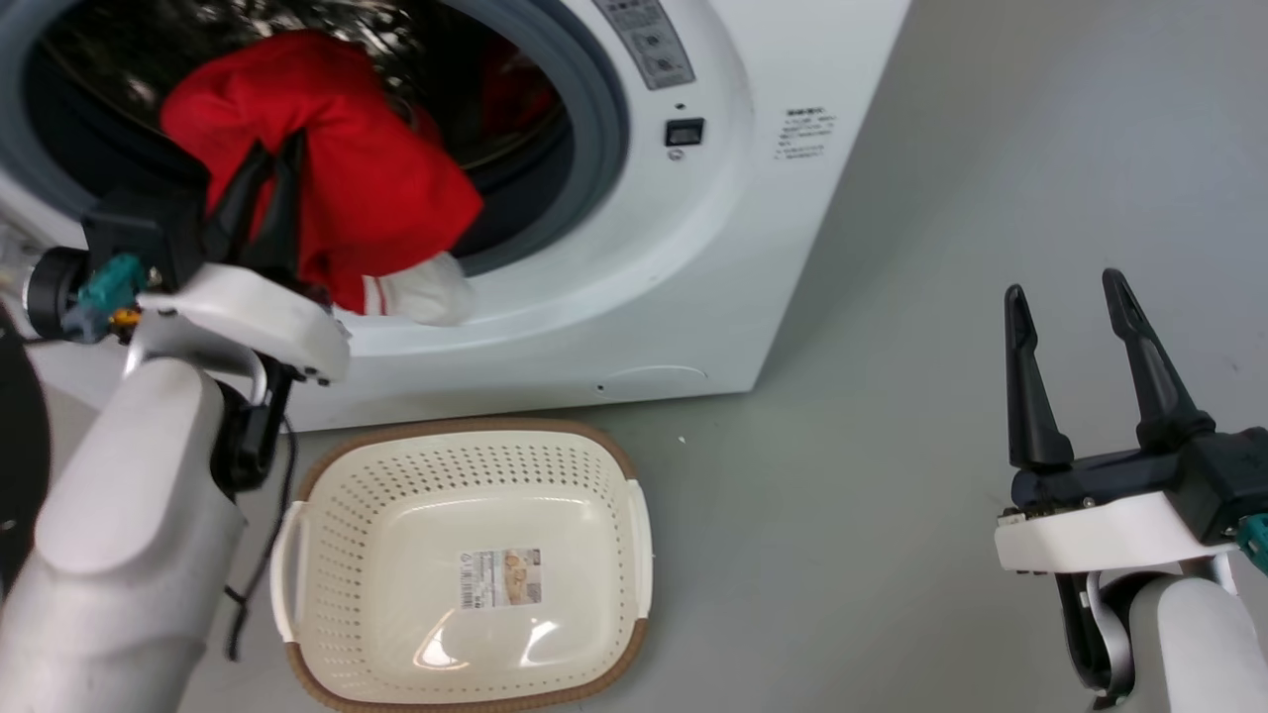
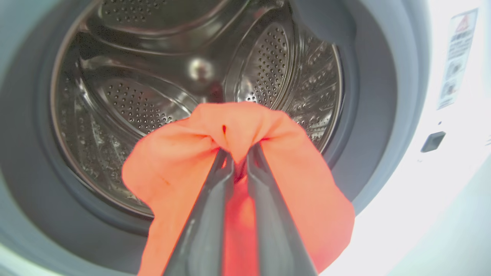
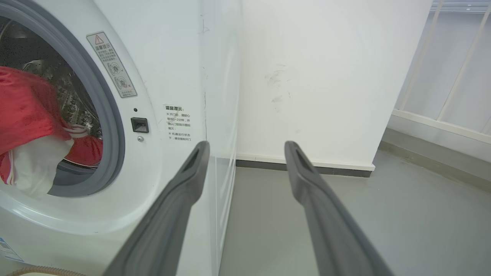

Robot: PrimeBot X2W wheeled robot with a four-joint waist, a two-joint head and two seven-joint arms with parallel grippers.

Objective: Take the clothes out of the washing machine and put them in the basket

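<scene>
Grey floor (image 1: 941, 198), white washing machine (image 1: 773, 257) open. Left end effector (image 1: 263, 188) pinches one red garment (image 1: 376, 188) at the porthole mouth, cloth hanging beneath it. Basket (image 1: 466, 431) lies below, empty. More red cloth (image 1: 515, 94) beyond, inside the drum. Right end effector (image 1: 1065, 297) spread, idle. Task barely started.

Soft, even light is falling, with only weak shadows. Glare is shining on the bottom of the basket (image 1: 446, 649). In the left wrist view the front of the washing machine (image 2: 422, 191) is burning out to white, the red garment (image 2: 307, 191) is looking washed-out orange, and the edges are blurring.
</scene>
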